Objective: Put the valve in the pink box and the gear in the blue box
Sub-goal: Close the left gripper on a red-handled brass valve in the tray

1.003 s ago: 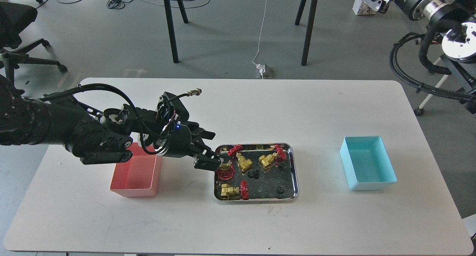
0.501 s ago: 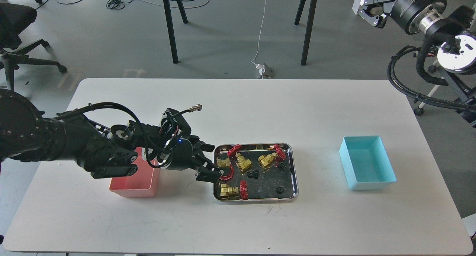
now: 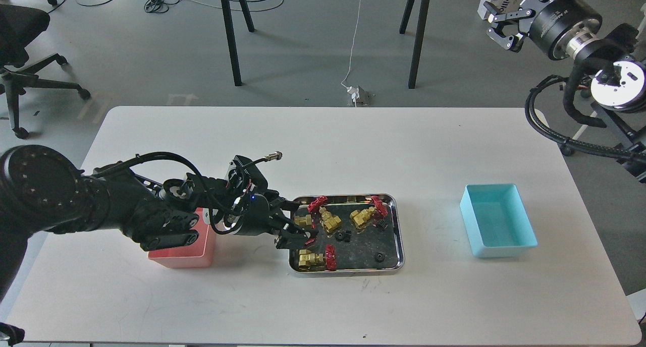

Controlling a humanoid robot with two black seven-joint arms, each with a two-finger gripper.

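A steel tray (image 3: 398,231) at the table's middle holds four brass valves with red handwheels and several tiny black gears, one gear (image 3: 344,236) near the centre. My left gripper (image 3: 298,222) is low over the tray's left edge, open, its fingers either side of the leftmost valve (image 3: 304,220). Whether they touch it I cannot tell. The pink box (image 3: 181,253) sits left of the tray, partly hidden under my left arm. The blue box (image 3: 497,228) stands empty on the right. My right gripper (image 3: 500,26) is raised off the table at the top right, open and empty.
Other valves lie at the tray's front left (image 3: 313,259), middle (image 3: 330,221) and back right (image 3: 364,216). More gears lie at the front right (image 3: 378,257) and by the back right valve (image 3: 382,225). Table legs, cables and a chair stand on the floor behind.
My left gripper has dropped lower and reached into the tray's left side around the leftmost valve. My right gripper has shifted slightly at the top right.
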